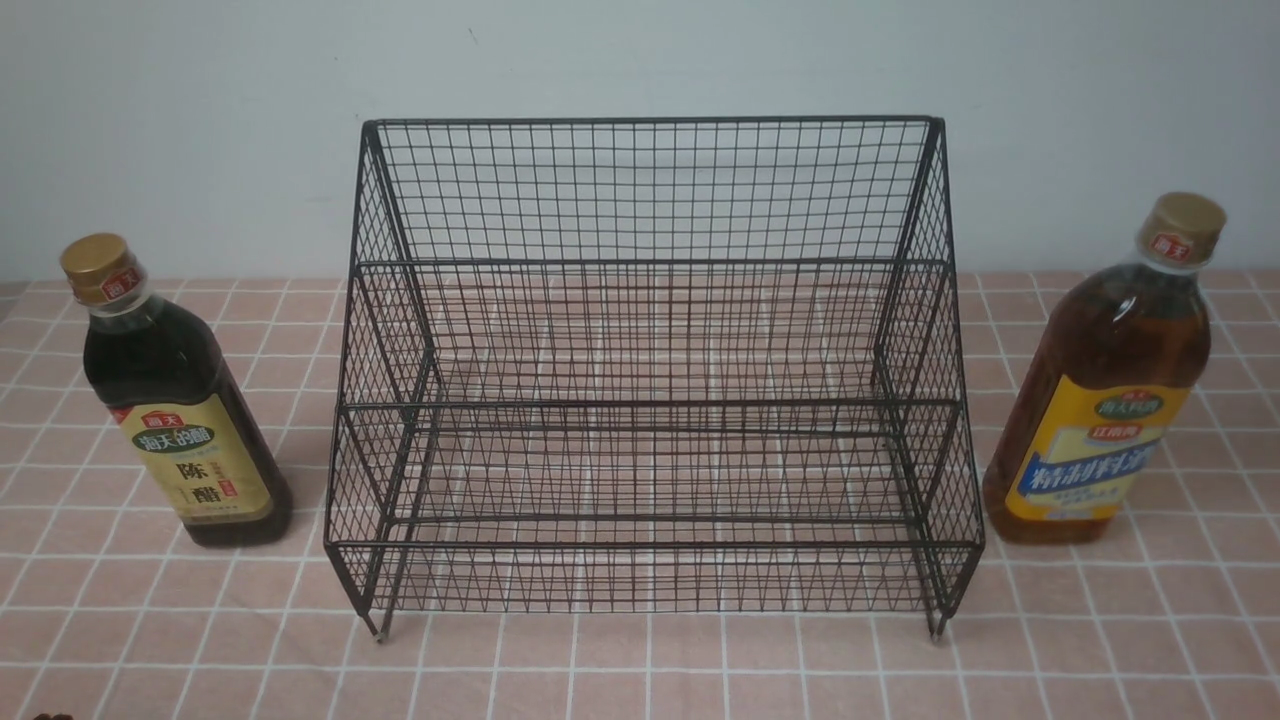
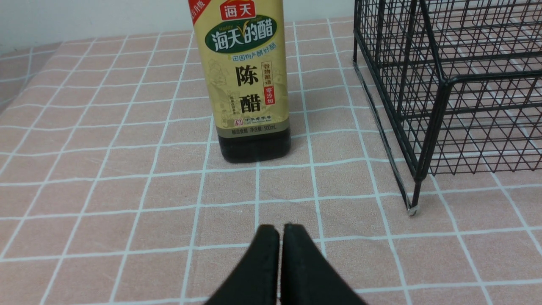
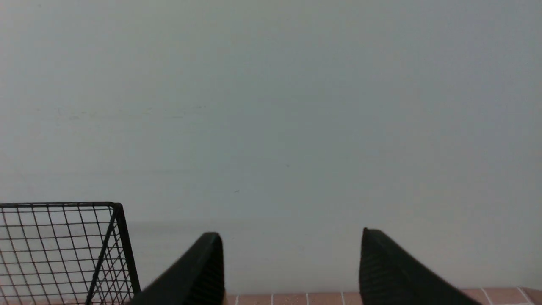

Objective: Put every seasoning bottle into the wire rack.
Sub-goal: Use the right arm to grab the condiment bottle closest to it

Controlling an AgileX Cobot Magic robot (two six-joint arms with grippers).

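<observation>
Only your wrist views show the end effectors: the left end effector (image 2: 279, 231), closed, points at the near-black, beige-labelled plastic bottle (image 2: 247, 84), and the right end effector (image 3: 292, 239) gapes wide, holding nothing, facing the pale wall (image 3: 271, 106). The front view shows that bottle left of the black wire-mesh stepped rack (image 1: 650, 262) and the larger amber, yellow-and-blue-labelled bottle (image 1: 1100, 400) right of it. Both stand upright on the pink-checked bench (image 1: 640, 670).
</observation>
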